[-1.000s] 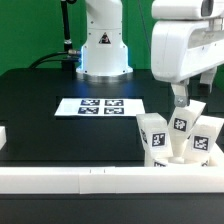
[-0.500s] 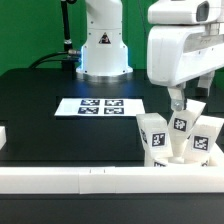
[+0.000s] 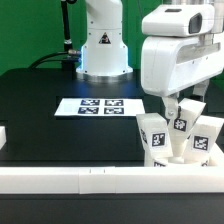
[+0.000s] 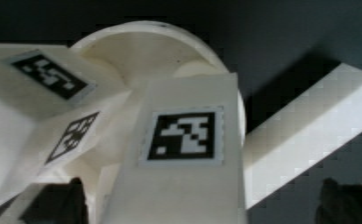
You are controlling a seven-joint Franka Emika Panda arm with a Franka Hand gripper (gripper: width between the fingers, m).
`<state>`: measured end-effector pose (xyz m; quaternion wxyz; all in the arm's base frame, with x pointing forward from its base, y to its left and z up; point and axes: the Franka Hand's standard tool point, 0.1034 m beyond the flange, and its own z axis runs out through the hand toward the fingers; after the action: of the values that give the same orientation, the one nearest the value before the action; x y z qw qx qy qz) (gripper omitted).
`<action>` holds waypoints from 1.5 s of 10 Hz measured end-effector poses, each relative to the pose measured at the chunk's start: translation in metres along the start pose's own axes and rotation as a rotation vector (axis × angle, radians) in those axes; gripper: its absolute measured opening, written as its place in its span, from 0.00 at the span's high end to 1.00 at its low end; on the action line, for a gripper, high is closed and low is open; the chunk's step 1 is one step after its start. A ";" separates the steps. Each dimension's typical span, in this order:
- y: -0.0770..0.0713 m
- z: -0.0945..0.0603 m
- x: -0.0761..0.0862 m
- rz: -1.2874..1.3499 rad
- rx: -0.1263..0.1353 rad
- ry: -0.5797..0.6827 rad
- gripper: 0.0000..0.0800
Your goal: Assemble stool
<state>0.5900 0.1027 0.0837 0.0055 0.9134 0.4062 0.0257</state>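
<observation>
Three white block legs with square tags stand close together at the exterior view's right: one, a middle one and a third. Their lower ends and the top of the seat show above the front rail there. In the wrist view the round white seat lies beyond a tagged leg, with another tagged leg beside it. My gripper hangs just above the middle leg. It is open, with one dark fingertip on each side of the leg, clear of it.
The marker board lies flat mid-table. A long white rail runs along the front edge, with a short rail piece at the exterior view's left. The robot base stands at the back.
My gripper has moved toward the exterior view's left and a little lower, coming over the middle leg. The legs have not moved.
</observation>
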 end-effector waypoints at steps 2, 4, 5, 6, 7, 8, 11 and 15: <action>0.001 0.000 0.000 0.024 0.000 0.000 0.25; 0.001 0.000 0.000 0.060 0.000 0.000 0.47; 0.000 0.000 0.000 0.152 0.001 0.001 0.47; 0.000 0.000 0.000 0.222 0.001 0.001 0.58; 0.000 0.000 0.000 0.263 0.001 0.001 0.58; 0.001 0.001 0.000 0.346 0.002 0.002 0.58; 0.004 0.002 -0.002 0.713 0.010 0.067 0.58; 0.006 0.001 0.002 1.309 0.103 0.082 0.58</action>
<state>0.5953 0.1002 0.0828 -0.0707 0.9692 -0.2327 0.0392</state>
